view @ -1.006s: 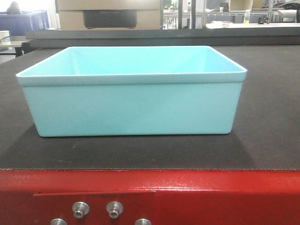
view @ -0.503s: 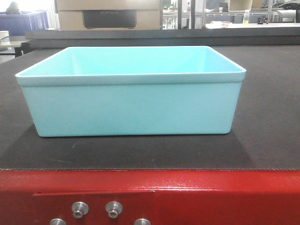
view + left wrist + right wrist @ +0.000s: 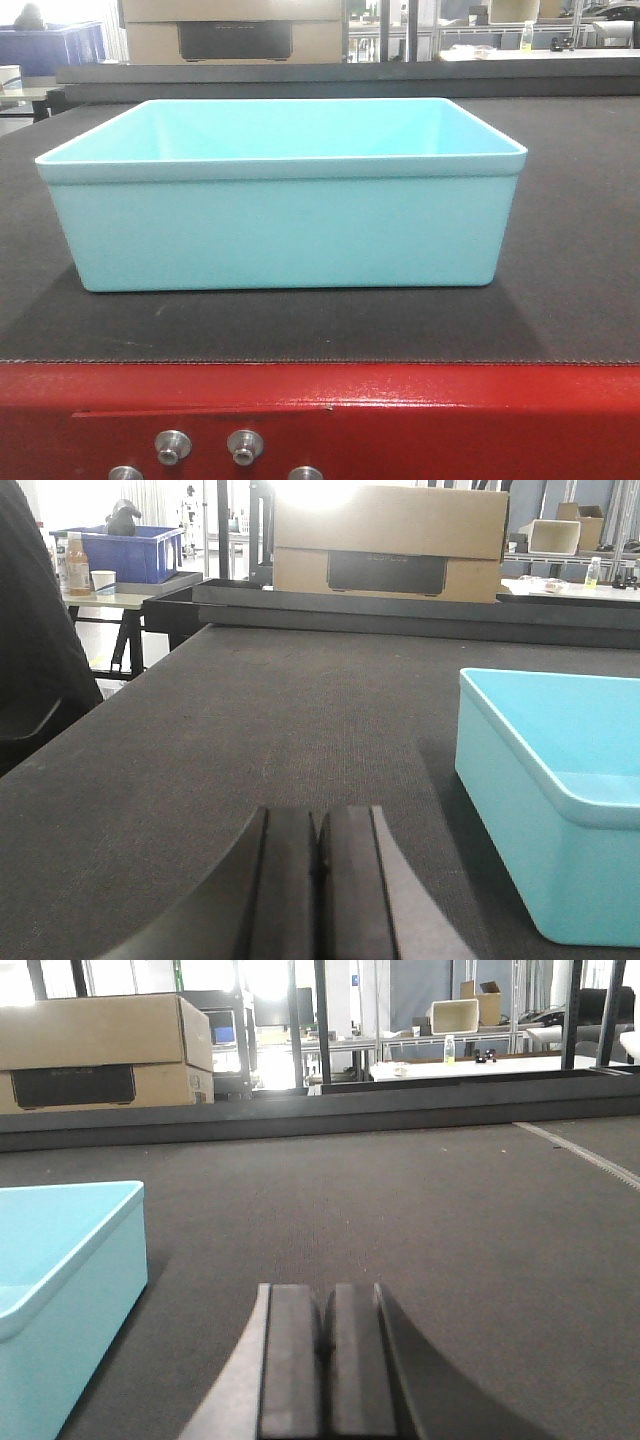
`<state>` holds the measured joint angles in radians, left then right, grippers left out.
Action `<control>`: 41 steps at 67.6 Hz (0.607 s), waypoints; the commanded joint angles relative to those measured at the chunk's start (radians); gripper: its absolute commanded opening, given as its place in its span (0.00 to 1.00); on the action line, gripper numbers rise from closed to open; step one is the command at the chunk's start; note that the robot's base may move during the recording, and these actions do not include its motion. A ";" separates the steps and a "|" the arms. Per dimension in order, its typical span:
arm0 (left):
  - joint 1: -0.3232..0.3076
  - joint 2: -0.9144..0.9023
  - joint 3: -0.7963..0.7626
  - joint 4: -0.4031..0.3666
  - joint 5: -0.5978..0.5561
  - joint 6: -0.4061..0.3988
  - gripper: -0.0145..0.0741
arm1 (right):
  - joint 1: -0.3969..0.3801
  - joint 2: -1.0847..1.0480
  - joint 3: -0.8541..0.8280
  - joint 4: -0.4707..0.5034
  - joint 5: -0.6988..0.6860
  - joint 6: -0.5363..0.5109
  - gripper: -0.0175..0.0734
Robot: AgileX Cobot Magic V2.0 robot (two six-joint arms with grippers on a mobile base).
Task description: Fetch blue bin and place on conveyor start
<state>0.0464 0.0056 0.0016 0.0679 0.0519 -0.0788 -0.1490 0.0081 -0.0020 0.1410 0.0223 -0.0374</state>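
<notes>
Front view: I see the blue bin (image 3: 280, 195) sitting mid-frame on the conveyor start (image 3: 580, 300); left tool (image 3: 318, 880) and right tool (image 3: 327, 1360) both pressed together, empty.

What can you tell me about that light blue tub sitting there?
The blue bin is a shallow rectangular tub of smooth pale turquoise plastic, with rounded corners and a thin rim lip. It looks empty. It sits upright and flat on the dark grey belt, just behind the red frame. Nothing else touches it; both grippers rest beside it, shut.
</notes>
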 commanded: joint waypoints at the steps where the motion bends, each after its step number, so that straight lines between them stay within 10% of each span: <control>1: 0.001 -0.006 -0.002 -0.005 -0.017 -0.001 0.04 | -0.008 -0.008 0.002 -0.002 -0.022 -0.010 0.01; 41: 0.001 -0.006 -0.002 -0.005 -0.017 -0.001 0.04 | -0.008 -0.008 0.002 -0.002 -0.058 -0.010 0.01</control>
<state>0.0464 0.0056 0.0016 0.0679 0.0519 -0.0788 -0.1513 0.0081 0.0002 0.1410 -0.0094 -0.0374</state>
